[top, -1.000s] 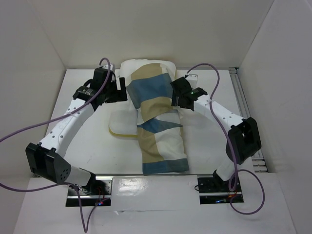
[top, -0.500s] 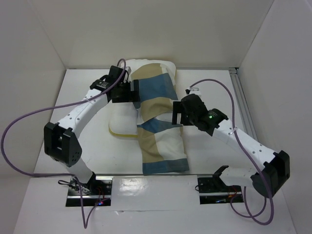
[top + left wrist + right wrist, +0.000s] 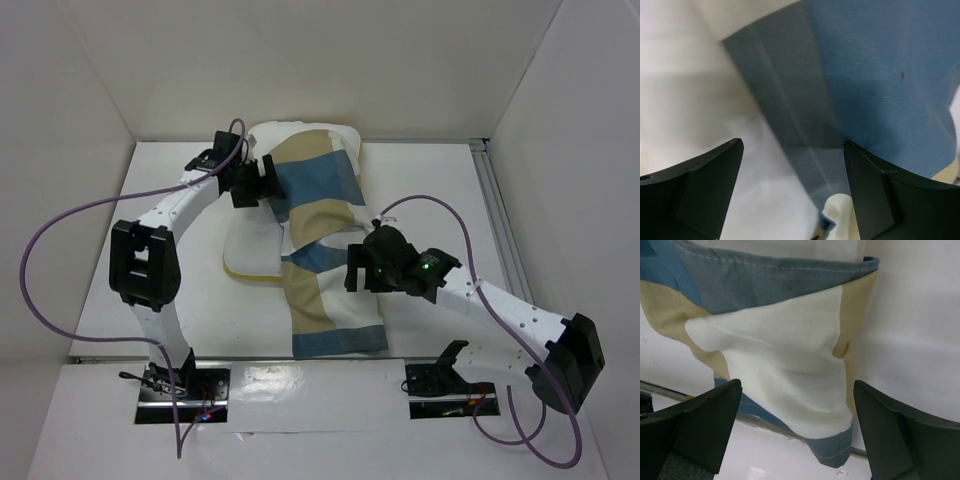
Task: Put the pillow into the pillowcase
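Pillowcase just beside left pincer

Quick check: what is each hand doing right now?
Left hand: open, holding nothing, by the pillowcase.
Right hand: open, holding nothing.

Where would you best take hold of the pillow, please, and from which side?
Grip the pillow by its bare left corner, edged with yellow piping, which sticks out from under the pillowcase. Probably come from the left, low and flat: the rest lies mostly covered.
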### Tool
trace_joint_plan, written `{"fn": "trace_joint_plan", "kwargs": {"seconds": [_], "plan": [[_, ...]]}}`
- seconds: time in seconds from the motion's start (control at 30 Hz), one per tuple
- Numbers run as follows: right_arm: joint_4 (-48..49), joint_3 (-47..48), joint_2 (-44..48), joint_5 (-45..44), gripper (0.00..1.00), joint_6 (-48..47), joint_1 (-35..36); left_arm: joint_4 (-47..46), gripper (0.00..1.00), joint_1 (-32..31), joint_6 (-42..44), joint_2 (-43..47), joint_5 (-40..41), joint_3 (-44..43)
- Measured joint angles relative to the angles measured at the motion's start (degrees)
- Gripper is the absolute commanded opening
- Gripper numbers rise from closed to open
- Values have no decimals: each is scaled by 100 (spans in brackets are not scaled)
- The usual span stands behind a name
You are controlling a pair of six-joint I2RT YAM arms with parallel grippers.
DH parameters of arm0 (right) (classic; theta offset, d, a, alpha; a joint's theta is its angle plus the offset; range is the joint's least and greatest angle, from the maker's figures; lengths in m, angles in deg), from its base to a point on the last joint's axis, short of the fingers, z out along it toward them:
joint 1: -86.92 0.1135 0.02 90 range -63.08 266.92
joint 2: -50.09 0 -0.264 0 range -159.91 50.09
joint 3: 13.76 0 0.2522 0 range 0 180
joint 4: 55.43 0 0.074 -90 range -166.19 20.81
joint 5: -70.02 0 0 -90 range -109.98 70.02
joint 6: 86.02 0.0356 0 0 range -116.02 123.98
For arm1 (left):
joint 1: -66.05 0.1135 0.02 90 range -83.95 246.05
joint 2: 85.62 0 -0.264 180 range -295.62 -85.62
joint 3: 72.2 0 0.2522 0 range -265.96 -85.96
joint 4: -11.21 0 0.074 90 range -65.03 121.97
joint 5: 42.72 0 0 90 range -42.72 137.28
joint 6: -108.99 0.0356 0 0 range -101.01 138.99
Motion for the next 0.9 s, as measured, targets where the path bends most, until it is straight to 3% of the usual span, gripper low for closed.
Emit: {"fn": "trace_joint_plan", "kwargs": {"seconds": [0.2,0.27,0.33,0.37,0.4,0.43,0.47,0.5,0.57,0.73,0.9], "plan": [[20,-177,46,173,100,216,70,-483,89,-57,-256,-476,-977,-107],[66,-306,59,262,100,302,127,-568,79,-68,-297,-584,-1187,-162],[111,-476,59,356,90,374,201,-612,63,-68,-391,-605,-1342,-181],[114,-549,59,387,82,411,238,-634,42,-61,-422,-605,-1394,-190],[120,-605,59,415,72,444,269,-654,31,-57,-463,-605,-1449,-210],[133,-651,59,428,47,485,304,-715,15,-48,-389,-603,-1513,-221],[140,-682,59,444,33,509,323,-728,15,-39,-444,-599,-1526,-227],[140,-693,59,446,21,568,339,-737,3,-22,-428,-579,-1563,-227],[151,-697,59,402,0,595,345,-710,0,31,-431,-514,-1635,-232],[-9,-439,44,90,0,629,345,-516,0,229,-411,-208,-1814,-400],[-313,914,-79,-647,0,282,345,-400,0,435,-415,170,-1943,-933]]}}
